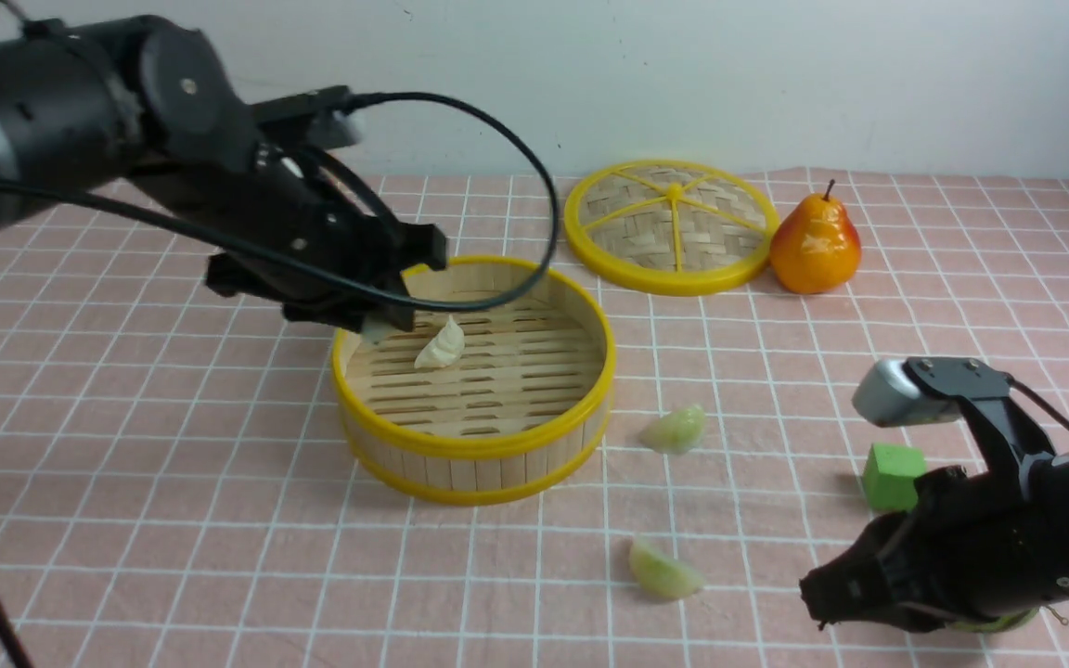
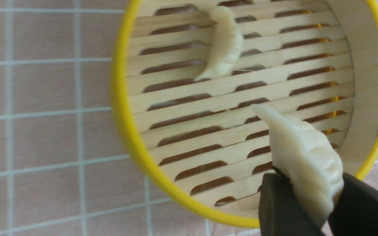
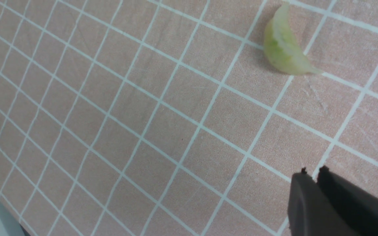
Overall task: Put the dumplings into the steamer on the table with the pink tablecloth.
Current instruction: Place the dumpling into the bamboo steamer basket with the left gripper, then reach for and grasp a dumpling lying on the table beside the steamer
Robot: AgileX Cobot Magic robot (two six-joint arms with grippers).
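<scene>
Plainly the placing step is in hand: the left gripper (image 2: 310, 193) pinches a white dumpling (image 2: 304, 154) above the steamer (image 2: 123, 108), where another dumpling (image 2: 223, 46) lies, so letting go looks next; the right gripper (image 3: 313, 172), closed and empty, hangs near a green dumpling (image 3: 284, 49) on the pink tablecloth (image 3: 110, 131).

We see left arm (image 1: 80, 102) reaching from upper left of front frame, left gripper (image 2: 307, 185) pinching white dumpling (image 2: 302, 150). Right arm (image 1: 1054, 529) low at lower right, right gripper (image 3: 313, 173) apparently closed, tips almost touching.
</scene>
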